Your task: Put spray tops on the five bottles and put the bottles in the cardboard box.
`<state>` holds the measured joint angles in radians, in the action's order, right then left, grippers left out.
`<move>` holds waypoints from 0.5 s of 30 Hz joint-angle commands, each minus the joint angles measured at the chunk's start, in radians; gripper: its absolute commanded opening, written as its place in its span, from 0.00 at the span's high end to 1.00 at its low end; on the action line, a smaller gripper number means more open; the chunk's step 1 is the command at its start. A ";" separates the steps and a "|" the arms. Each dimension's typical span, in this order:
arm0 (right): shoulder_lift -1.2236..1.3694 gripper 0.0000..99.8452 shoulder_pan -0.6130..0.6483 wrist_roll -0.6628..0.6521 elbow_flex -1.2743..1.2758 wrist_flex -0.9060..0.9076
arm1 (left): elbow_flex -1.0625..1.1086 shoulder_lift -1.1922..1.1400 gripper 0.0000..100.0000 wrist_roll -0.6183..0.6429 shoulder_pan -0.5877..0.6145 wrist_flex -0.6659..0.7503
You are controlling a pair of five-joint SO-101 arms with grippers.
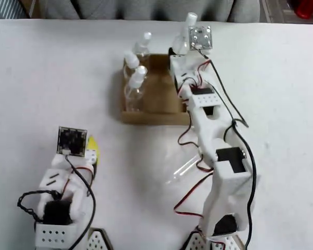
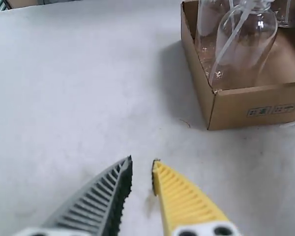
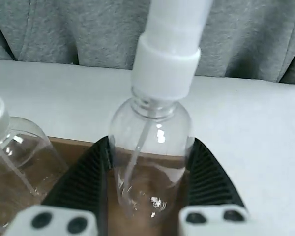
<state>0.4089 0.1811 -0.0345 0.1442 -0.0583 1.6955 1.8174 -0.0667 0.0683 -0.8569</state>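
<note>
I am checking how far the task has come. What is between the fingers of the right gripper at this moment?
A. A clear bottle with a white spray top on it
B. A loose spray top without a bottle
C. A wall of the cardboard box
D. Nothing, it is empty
A: in the right wrist view the right gripper has its two black fingers pressed on either side of a clear bottle whose white spray top is fitted.

The spray top of the clamped bottle is cropped.
</note>
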 commanded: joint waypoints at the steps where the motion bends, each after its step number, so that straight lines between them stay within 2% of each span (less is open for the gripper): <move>1: -0.016 0.98 -0.022 -0.055 -0.048 -0.013 | -0.003 0.012 0.98 -0.008 0.007 0.000; 15: 0.042 0.98 -0.015 -0.057 0.005 -0.021 | -0.003 0.012 0.98 -0.009 0.007 0.000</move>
<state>0.4565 0.1749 -0.0821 0.1596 -0.0583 1.6955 1.8174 -0.0667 0.0683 -0.8569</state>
